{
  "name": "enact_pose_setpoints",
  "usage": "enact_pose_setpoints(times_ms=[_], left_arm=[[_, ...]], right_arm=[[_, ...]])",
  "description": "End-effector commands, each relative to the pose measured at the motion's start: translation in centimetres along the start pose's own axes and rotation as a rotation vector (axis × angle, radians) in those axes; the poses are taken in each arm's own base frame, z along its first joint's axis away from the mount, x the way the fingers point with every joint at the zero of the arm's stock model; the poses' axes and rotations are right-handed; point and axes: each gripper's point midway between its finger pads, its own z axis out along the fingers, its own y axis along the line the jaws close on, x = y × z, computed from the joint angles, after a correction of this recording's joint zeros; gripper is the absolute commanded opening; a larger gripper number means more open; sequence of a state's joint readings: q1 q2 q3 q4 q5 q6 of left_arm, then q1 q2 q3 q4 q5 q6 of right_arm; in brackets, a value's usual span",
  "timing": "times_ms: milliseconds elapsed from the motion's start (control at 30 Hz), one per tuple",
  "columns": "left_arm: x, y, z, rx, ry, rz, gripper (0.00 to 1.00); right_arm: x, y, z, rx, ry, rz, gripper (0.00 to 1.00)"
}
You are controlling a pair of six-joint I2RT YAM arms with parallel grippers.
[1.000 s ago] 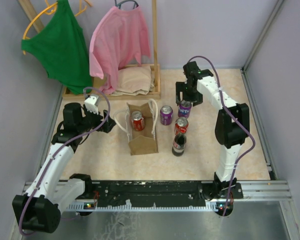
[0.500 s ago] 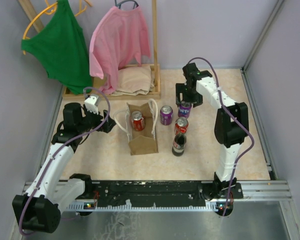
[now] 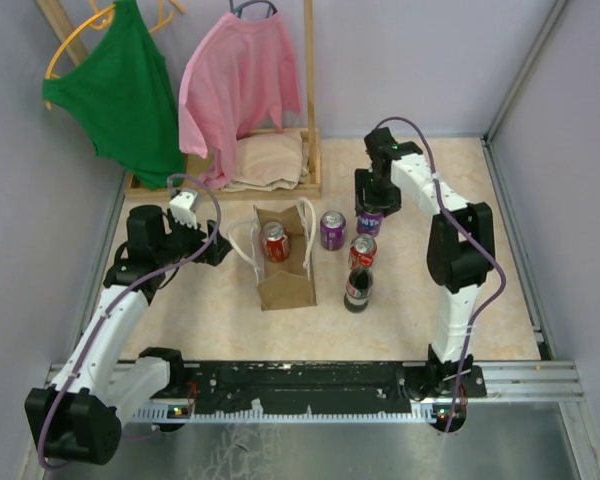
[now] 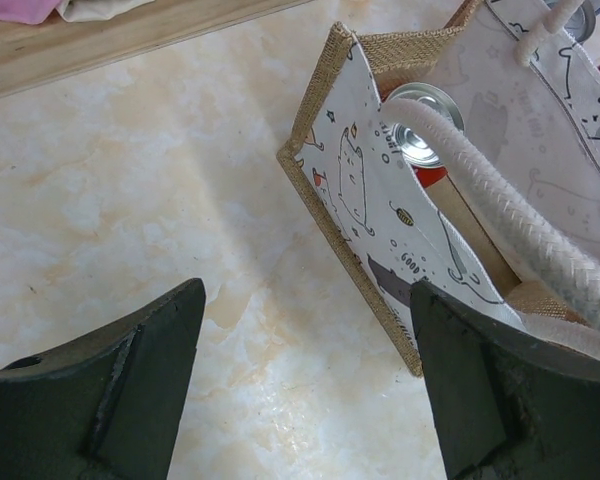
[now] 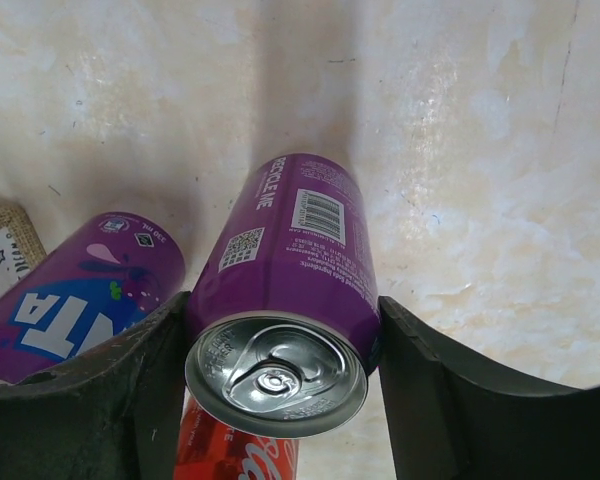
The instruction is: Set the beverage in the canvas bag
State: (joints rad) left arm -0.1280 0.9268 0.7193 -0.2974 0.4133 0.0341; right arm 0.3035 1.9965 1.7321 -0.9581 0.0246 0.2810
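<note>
Tan canvas bag [image 3: 285,285] is standing at the middle of the tabletop [image 3: 405,315], and we are seeing one red can [image 3: 274,241] already inside. At its left side, the left end effector [image 4: 305,300] is hovering wide open, empty. Farther back, the right end effector [image 5: 280,330] is pinching a purple can [image 5: 290,250], which we are judging not yet lifted or bagged.

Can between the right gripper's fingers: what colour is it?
The can is purple, clearest in the right wrist view.

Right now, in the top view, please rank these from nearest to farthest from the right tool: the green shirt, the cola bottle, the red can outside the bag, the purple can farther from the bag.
1. purple can: between the right tool fingers.
2. red can: just toward the arm bases.
3. cola bottle: next past that can.
4. green shirt: hanging, far back left.
</note>
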Motion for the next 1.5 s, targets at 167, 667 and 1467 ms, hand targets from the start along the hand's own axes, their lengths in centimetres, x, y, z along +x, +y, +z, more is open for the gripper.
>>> enact_pose_setpoints(times_ms=[167, 667, 1467], left_arm=[[-1.4, -0.2, 0.0, 0.018, -0.023, 0.011, 0.89], [-1.4, -0.3, 0.2, 0.026, -0.024, 0.005, 0.89], [-1.0, -0.6, 0.0, 0.036, -0.022, -0.007, 0.89]], right_arm=[[-4.9, 0.5, -5.5, -0.006, -0.153, -0.016, 0.00], [-13.2, 9.9, -26.0, -0.534, -0.766, -0.090, 0.00], [-3.2, 24.3, -25.8, -0.729, -0.585, -0.409, 0.00]])
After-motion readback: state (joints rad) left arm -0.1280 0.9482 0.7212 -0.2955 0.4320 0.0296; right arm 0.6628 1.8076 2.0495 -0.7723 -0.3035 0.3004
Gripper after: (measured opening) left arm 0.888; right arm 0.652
